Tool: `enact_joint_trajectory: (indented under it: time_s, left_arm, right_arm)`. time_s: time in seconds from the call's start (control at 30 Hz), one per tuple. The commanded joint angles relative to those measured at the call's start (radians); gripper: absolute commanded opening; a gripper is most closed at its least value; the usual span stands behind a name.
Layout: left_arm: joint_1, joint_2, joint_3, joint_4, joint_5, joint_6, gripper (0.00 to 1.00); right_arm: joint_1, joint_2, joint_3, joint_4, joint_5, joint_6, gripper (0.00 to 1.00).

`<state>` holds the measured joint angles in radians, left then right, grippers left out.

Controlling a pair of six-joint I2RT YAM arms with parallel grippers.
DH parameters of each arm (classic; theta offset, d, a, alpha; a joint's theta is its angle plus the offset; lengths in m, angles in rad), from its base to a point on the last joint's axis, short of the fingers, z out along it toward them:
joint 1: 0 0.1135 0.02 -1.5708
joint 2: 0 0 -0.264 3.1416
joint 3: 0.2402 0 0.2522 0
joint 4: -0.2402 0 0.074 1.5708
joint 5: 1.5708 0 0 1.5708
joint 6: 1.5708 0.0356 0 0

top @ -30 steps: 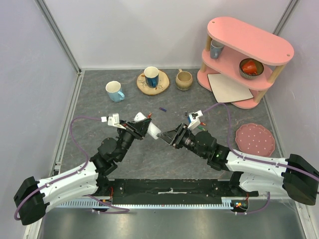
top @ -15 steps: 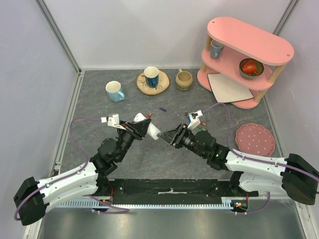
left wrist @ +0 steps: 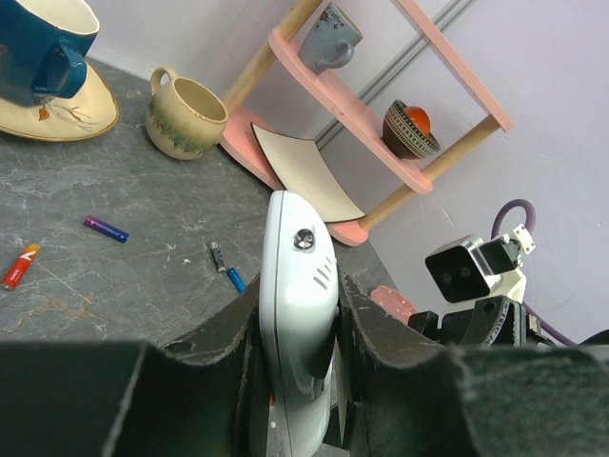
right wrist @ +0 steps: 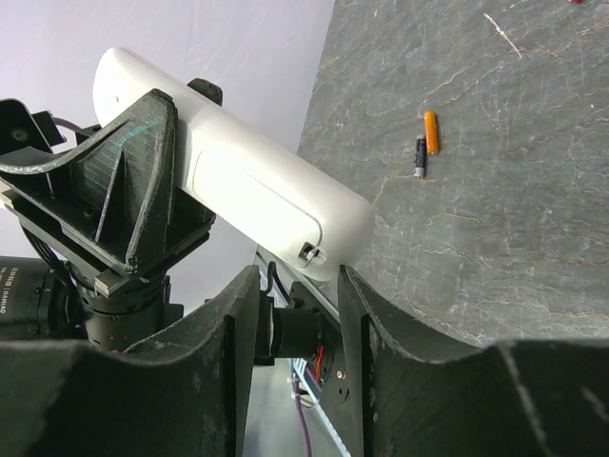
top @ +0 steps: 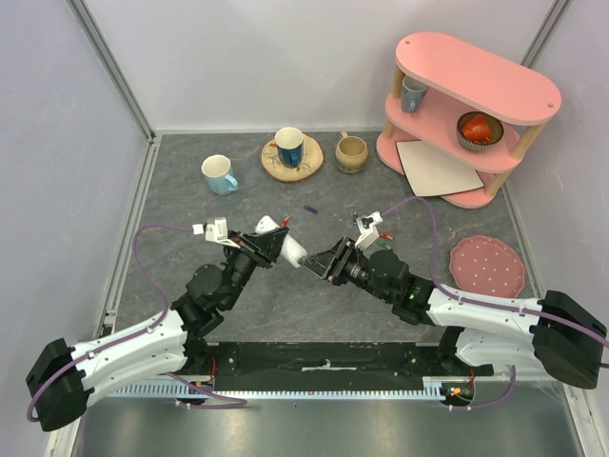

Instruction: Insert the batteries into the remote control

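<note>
Two grippers are met mid-worktop. The remote control (left wrist: 296, 286) is clamped off the surface by the left gripper (top: 270, 245). The right gripper (right wrist: 297, 282) is spread at its free end, nothing gripped. Loose beyond, toward the far edge, are noted a red battery (left wrist: 19, 267), a blue-purple battery (left wrist: 105, 228) and a dark grey battery (left wrist: 218, 255).

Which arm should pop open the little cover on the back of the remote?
Right. The right end effector is open and empty, at the remote control's free end beside the cover latch. The left end effector is shut on the remote control, holding it up.
</note>
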<state>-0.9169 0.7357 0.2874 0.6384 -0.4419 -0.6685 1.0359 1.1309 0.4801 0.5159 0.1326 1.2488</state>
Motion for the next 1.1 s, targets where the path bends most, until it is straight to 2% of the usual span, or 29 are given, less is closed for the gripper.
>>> enact_joint_trajectory:
  time_s: [0.0,1.07]
  left_arm:
    - [-0.004,-0.002,-0.005,0.055,-0.015,-0.008,0.02]
    - [-0.005,-0.002,-0.017,0.072,0.014,-0.034,0.02]
  right_arm:
    - [-0.005,0.003,0.026,0.05,0.007,-0.003,0.45]
    - [-0.01,0.036,0.048,0.084,0.004,-0.014,0.45]
